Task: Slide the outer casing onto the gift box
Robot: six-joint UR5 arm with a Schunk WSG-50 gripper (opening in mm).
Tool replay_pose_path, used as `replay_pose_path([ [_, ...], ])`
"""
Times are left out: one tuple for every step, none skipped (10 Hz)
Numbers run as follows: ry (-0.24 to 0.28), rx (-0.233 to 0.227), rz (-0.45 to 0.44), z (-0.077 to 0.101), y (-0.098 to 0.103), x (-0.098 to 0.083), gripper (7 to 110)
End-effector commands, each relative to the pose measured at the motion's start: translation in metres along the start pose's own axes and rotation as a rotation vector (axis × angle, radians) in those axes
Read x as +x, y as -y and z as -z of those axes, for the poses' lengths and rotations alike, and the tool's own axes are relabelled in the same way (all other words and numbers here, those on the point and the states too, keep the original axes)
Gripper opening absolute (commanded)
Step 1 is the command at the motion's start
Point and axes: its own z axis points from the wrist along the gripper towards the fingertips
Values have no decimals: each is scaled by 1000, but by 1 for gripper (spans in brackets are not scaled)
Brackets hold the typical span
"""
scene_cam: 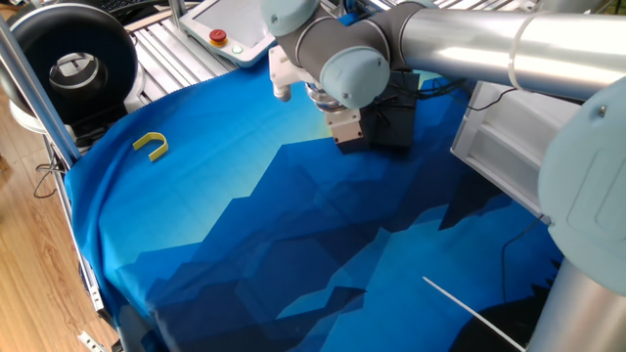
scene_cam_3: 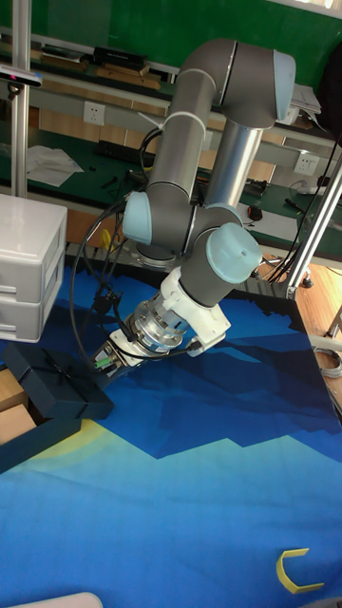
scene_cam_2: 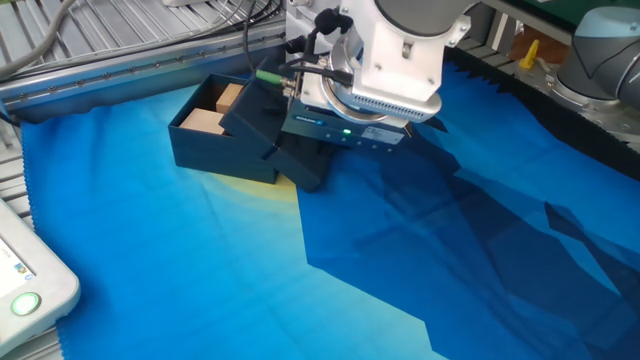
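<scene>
The gift box (scene_cam_2: 205, 152) is a dark tray with pale tan inside, near the table's far left in the other fixed view. The outer casing (scene_cam_2: 262, 120), black with a thin ribbon cross, lies tilted over the tray's right end, partly covering it. In the tall fixed view the outer casing (scene_cam_3: 52, 378) rests on the gift box (scene_cam_3: 28, 432). My gripper (scene_cam_3: 102, 365) meets the casing's near edge and looks shut on it. In the other fixed view the wrist hides the fingertips of the gripper (scene_cam_2: 295, 140). From the opposite side the gripper (scene_cam: 347, 140) stands before the casing (scene_cam: 396, 122).
A small yellow U-shaped piece (scene_cam: 151, 145) lies far off on the blue cloth. A large white bin (scene_cam: 509, 147) stands beside the boxes. White drawers (scene_cam_3: 28, 266) sit behind the gift box. A control pendant (scene_cam_2: 25, 285) lies at the table corner.
</scene>
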Motion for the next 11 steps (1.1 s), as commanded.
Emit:
replay_pose_path([
  [11,-56,-8,12,-9,0,7],
  [31,-81,-15,10,-15,-6,7],
  [47,-87,-22,1,-17,-13,7],
  [61,-92,-29,-8,-19,-18,7],
  [75,-101,-31,-14,-23,-22,7],
  [86,-114,-36,-16,-27,-24,7],
  [94,-123,-44,-17,-30,-27,7],
  [110,-131,-56,-17,-31,-31,7],
  [121,-115,-63,-17,-27,-35,7],
  [124,-86,-69,-16,-20,-36,7],
  [122,-63,-72,-13,-13,-36,7],
])
